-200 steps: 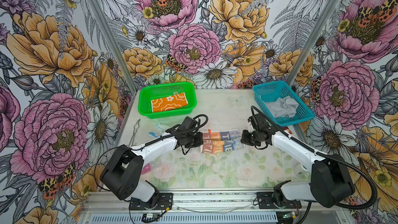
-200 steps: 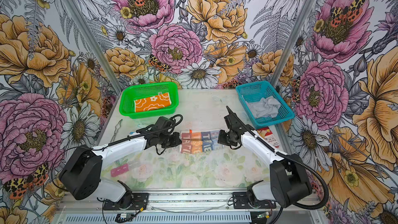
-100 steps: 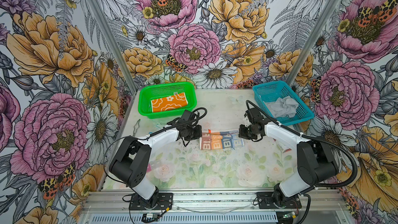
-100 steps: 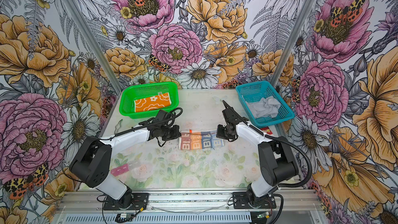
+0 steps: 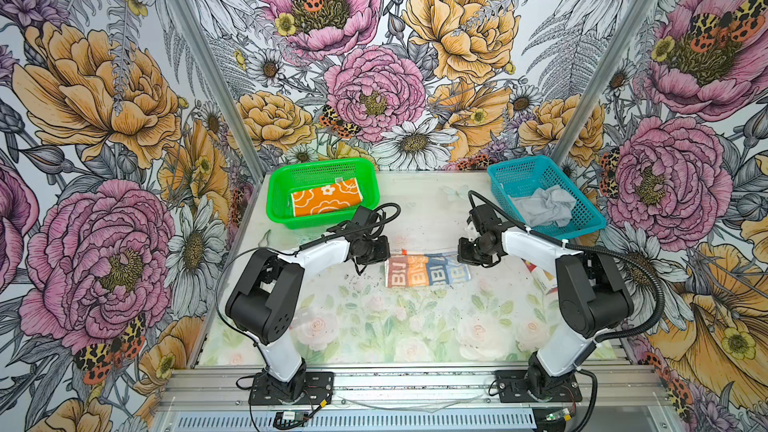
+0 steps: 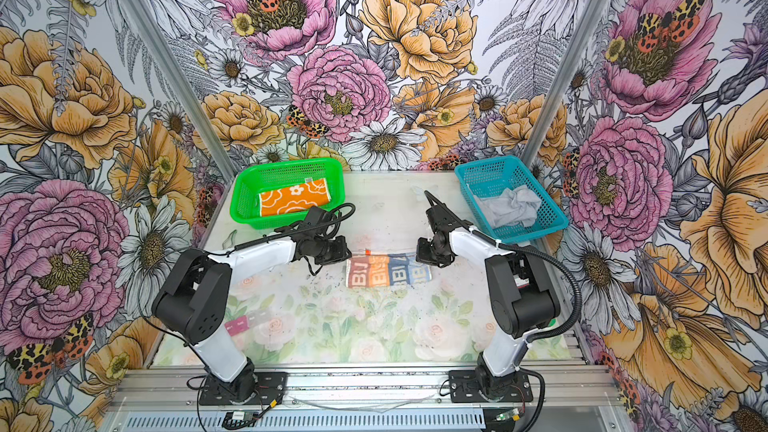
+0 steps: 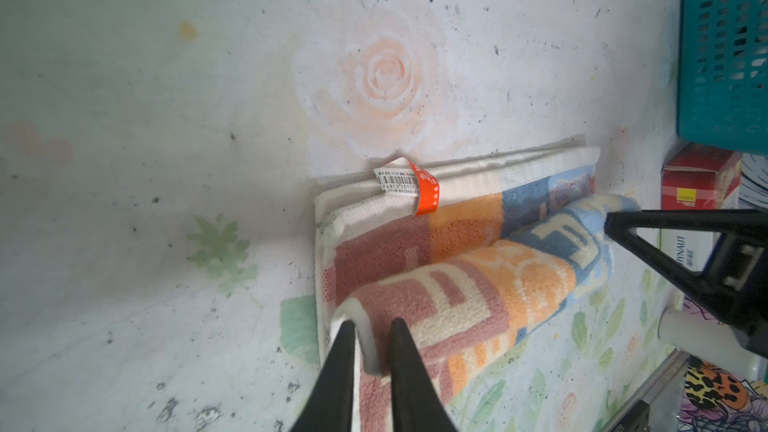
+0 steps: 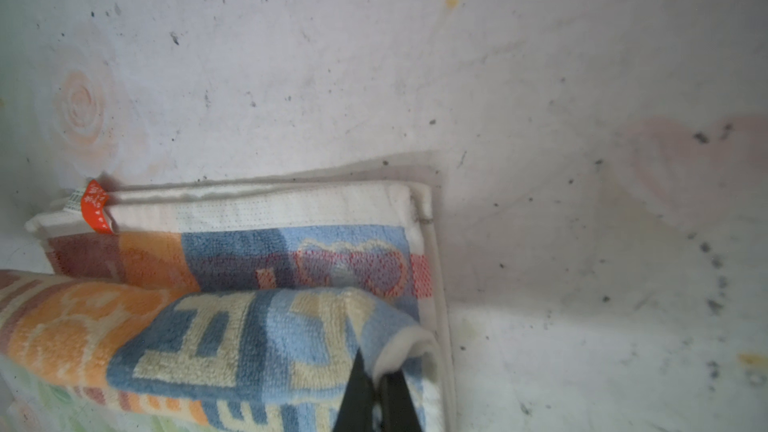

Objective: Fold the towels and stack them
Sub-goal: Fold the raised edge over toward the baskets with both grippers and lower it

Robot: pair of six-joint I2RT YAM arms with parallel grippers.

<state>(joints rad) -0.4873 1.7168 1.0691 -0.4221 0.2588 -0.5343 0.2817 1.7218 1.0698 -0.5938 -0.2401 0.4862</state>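
Observation:
The lettered towel [image 5: 426, 271] [image 6: 388, 271], with red, orange and blue panels, lies folded mid-table. Its upper layer [image 7: 457, 292] curls over the lower one. My left gripper [image 5: 387, 253] [image 7: 372, 324] is at its red end, jaws slightly open with the white hem loose between them. My right gripper [image 5: 463, 257] [image 8: 376, 367] is shut on the blue end's corner [image 8: 399, 347]. The orange flowered towel [image 5: 326, 201] lies folded in the green basket [image 5: 322, 162]. The grey towel [image 5: 542, 205] sits crumpled in the blue basket [image 5: 519, 168].
A red-white carton [image 5: 540, 278] [image 7: 698, 180] lies by the right arm, beside the blue basket [image 7: 723, 76]. A pink packet [image 6: 241, 324] lies near the left arm's base. An orange tag [image 7: 426, 193] sticks out of the lettered towel's far edge.
Both grippers have carried the towel's lifted edge toward the far side, over the lower layer. The left jaws have parted a little; the right ones stay shut.

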